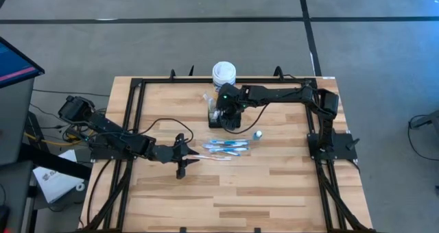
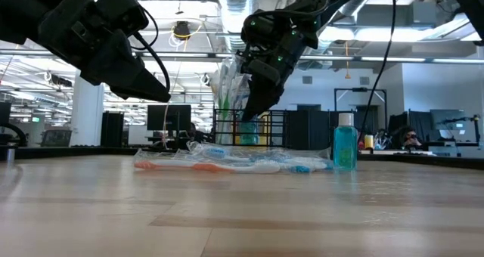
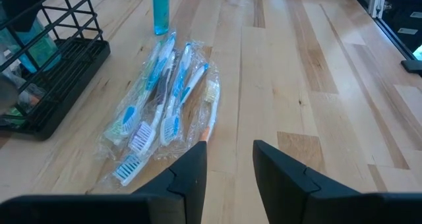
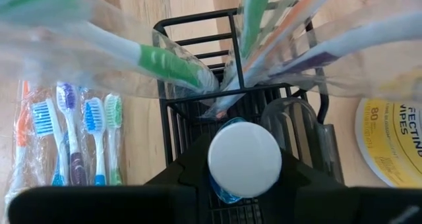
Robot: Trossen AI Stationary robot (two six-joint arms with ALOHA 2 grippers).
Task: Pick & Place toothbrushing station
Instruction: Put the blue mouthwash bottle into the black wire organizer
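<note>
the room behind is a big open workshop with ceiling pipes and dark monitors, and the work is on a pale wooden table (image 1: 274, 192) with a black frame around it.

the toothbrushing station (image 3: 56, 79), a low black wire-mesh caddy, stands near the far middle of the table, just in front of a yellow canister (image 1: 224, 73) with a white lid. wrapped toothbrushes already stand in its back compartments. on the bare wood beside the caddy lies a loose bundle of wrapped toothbrushes (image 1: 225, 148), and a small blue bottle (image 2: 345, 142) stands a little apart from it.

the right gripper (image 1: 227, 114) is directly over the caddy, and its fingers are closed on a small blue bottle with white cap (image 4: 244, 159), lowered into a front compartment. the left gripper (image 3: 229, 166) hovers low near the end of the toothbrush bundle, with a narrow gap between its fingers and nothing in them.

i judge the caddy is light and stiff, but top-heavy with the tall brushes inside, so it may tip or slide easily on the smooth wood. the thin wires give little surface to grip. the best hold is probably on the upper rim wire or a dividing wall, near the middle, away from the slippery plastic wrappers.
</note>
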